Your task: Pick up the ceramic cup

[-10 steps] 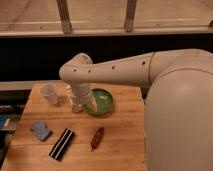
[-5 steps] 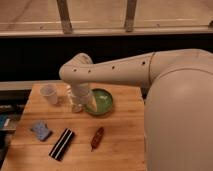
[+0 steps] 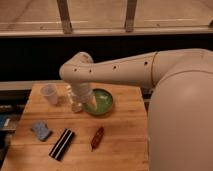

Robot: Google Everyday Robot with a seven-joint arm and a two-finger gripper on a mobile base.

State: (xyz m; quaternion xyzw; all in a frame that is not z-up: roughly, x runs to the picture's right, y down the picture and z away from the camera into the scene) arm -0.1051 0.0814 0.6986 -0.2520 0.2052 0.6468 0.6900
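Note:
The ceramic cup (image 3: 49,93) is small, plain and white, wider at the rim. It stands upright near the far left of the wooden table (image 3: 125,145). My gripper (image 3: 76,104) hangs down from the white arm just right of the cup, between the cup and the green bowl (image 3: 101,102). It is well above the table and apart from the cup. A slim white object beside the gripper (image 3: 69,92) is partly hidden by the arm.
A blue sponge (image 3: 41,130) lies at the front left. A black bar (image 3: 61,144) lies beside it. A red-brown packet (image 3: 97,138) lies in the front middle. My white body fills the right side. A dark wall and a rail run behind the table.

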